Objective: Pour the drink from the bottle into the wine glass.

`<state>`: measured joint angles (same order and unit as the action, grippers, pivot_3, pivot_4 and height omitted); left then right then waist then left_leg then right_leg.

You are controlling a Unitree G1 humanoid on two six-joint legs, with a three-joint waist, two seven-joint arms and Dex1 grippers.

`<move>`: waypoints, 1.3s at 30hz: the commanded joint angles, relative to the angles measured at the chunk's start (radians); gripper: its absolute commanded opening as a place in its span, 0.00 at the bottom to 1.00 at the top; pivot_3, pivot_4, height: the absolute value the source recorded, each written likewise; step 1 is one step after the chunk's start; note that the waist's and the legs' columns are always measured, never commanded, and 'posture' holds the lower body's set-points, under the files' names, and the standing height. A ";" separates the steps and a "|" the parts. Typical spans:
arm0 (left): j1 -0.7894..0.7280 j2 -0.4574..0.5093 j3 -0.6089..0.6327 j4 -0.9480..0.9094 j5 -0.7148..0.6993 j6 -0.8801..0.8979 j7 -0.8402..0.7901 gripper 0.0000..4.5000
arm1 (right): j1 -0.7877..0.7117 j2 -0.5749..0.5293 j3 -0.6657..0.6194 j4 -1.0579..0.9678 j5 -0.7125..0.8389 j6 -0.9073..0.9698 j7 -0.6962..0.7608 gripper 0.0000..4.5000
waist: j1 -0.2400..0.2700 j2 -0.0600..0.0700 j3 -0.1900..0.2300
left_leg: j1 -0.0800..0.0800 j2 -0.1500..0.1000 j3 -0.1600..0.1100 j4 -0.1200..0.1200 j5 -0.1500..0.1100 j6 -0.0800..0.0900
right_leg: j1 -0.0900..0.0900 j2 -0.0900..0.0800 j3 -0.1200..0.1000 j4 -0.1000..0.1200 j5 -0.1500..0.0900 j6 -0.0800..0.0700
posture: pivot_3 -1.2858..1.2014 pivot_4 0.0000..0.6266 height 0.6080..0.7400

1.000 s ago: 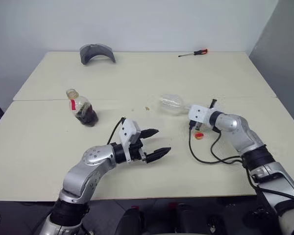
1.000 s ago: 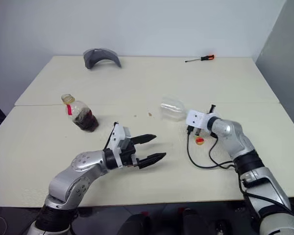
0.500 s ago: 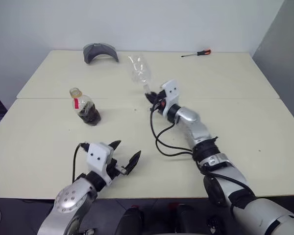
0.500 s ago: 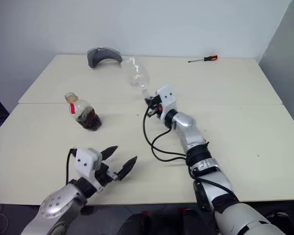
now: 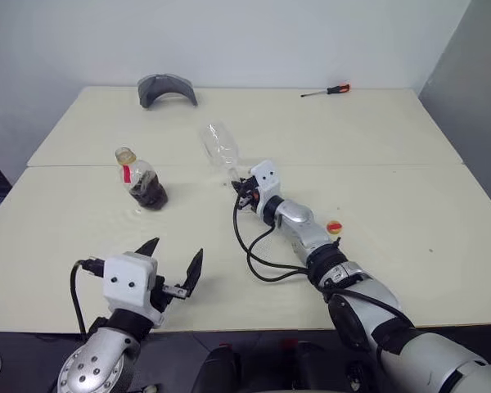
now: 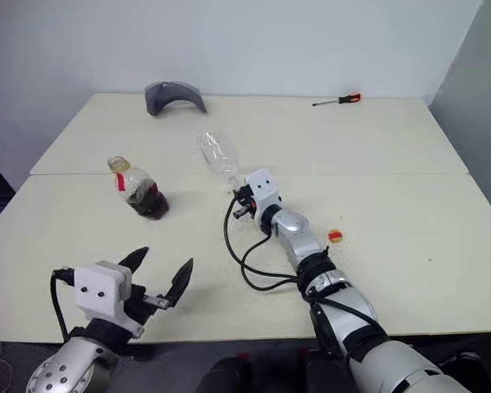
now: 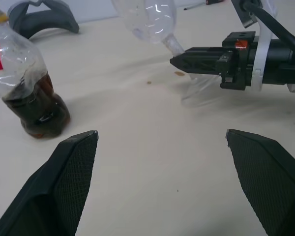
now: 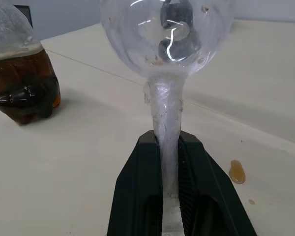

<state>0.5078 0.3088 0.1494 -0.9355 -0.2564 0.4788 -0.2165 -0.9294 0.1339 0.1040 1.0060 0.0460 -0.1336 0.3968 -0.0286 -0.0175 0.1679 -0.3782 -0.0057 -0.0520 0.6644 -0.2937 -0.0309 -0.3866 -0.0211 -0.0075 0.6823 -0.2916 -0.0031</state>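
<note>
My right gripper (image 8: 166, 162), clamped on the clear glass's (image 5: 218, 147) thin stem, has carried it leftward; my left gripper (image 5: 170, 266), spread, has withdrawn.

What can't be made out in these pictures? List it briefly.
- Foot of the glass: right wrist view, the stem disappears inside the right gripper.
- Neck of the bottle: right wrist view, cut off by the edge.
- Small red-and-yellow thing: head views, too small to identify.
- Grey curved object: head views, too small to identify.
</note>
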 commanded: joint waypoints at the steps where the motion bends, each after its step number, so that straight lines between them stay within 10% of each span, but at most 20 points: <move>1: -0.006 -0.006 0.003 -0.032 0.009 -0.019 0.008 1.00 | 0.070 0.023 0.050 -0.074 -0.044 0.107 0.005 0.03 | 0.000 0.000 -0.001 | 0.000 0.000 0.000 0.000 0.000 0.000 | 0.000 0.000 0.000 0.000 0.000 0.000 | 0.52 0.24 1.00; 19: -0.138 0.007 -0.009 -0.026 -0.008 0.066 0.019 1.00 | 0.357 -0.203 0.136 -0.754 -0.027 0.612 0.123 0.03 | 0.005 0.002 -0.012 | 0.002 0.000 -0.001 -0.001 0.000 0.000 | 0.002 0.001 -0.001 -0.001 0.000 0.000 | 0.52 0.24 1.00; 39: -0.049 -0.009 0.051 0.040 0.000 -0.069 -0.027 1.00 | 0.077 0.034 0.087 -0.186 -0.022 0.077 0.066 0.03 | 0.000 0.003 -0.010 | -0.001 0.000 -0.001 -0.002 0.000 0.000 | -0.001 0.001 -0.001 -0.001 -0.001 -0.002 | 0.52 0.24 1.00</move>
<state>0.4571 0.3050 0.1902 -0.8839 -0.2628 0.4401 -0.2433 -0.7975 0.1279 0.1959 0.7795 0.0381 0.0008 0.4751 -0.0282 -0.0145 0.1584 -0.3793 -0.0056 -0.0528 0.6625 -0.2939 -0.0306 -0.3878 -0.0198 -0.0079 0.6812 -0.2929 -0.0048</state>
